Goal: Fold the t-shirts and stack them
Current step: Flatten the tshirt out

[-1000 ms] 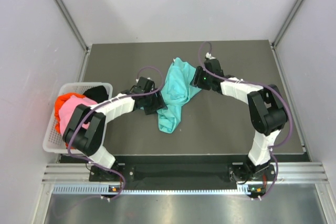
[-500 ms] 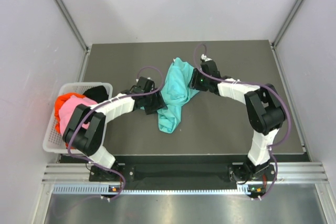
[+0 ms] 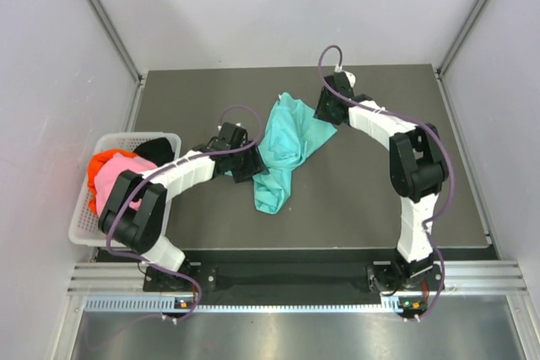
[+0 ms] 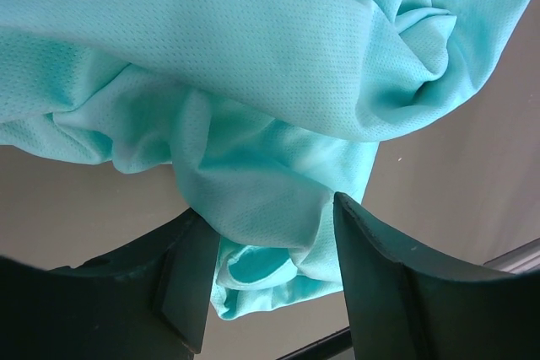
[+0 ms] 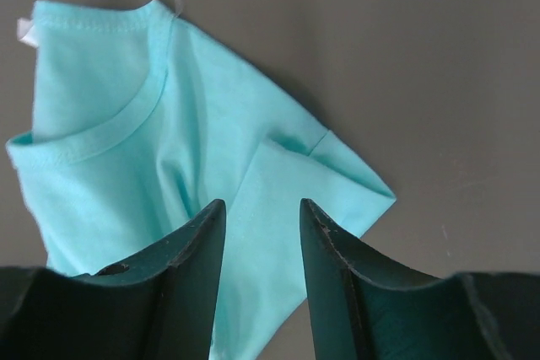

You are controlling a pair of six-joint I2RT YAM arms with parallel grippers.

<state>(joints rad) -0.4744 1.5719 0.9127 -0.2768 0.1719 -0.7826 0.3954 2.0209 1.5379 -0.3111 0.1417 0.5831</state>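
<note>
Shows a crumpled teal t-shirt (image 3: 283,145) on a dark table (image 3: 371,200), left gripper (image 4: 270,217) open astride a bunched fold, right gripper (image 5: 261,208) open above a sleeve by the collar.

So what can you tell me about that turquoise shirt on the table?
The teal t-shirt is thin, soft knit cloth with a banded collar, a small white tag and hemmed short sleeves. It lies crumpled and unfolded in a long heap near the middle of the dark table. A bunched fold sits between the open jaws of the left gripper; the right gripper, jaws also open, hangs over a sleeve near the collar. Whether either touches it is unclear.
</note>
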